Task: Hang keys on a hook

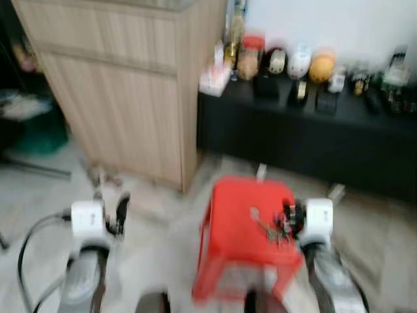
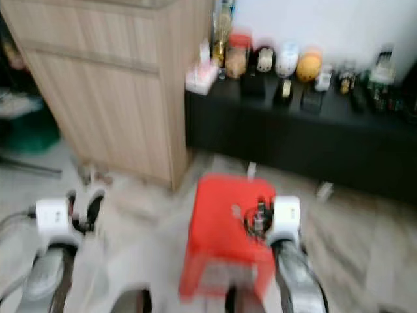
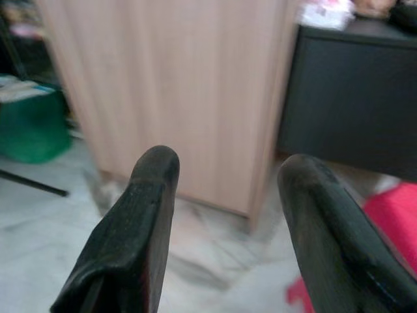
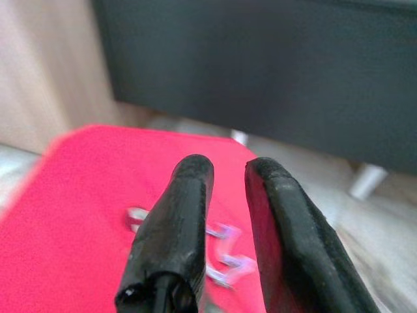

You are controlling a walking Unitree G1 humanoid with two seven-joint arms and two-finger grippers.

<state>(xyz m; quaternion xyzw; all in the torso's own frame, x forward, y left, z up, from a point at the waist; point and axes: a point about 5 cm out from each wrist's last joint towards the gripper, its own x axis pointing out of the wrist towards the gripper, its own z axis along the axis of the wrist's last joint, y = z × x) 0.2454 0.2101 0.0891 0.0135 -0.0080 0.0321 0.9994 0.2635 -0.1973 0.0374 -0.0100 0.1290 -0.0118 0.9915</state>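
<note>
Keys (image 1: pixel 266 227) lie on stool (image 1: pixel 231 215) just left of right gripper (image 1: pixel 288 218), fingers slightly parted, holding nothing; left gripper (image 3: pixel 228 228) spread, farther.

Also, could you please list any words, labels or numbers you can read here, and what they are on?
None can be read.
Jars and bottles on the black cabinet: labels too blurred.
Small white box: print too blurred.
Red stool and keys: no text visible.

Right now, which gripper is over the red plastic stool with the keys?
The right gripper: its black fingers, slightly apart, hover over the red plastic stool beside the metal keys. The left gripper hangs over bare floor.
</note>
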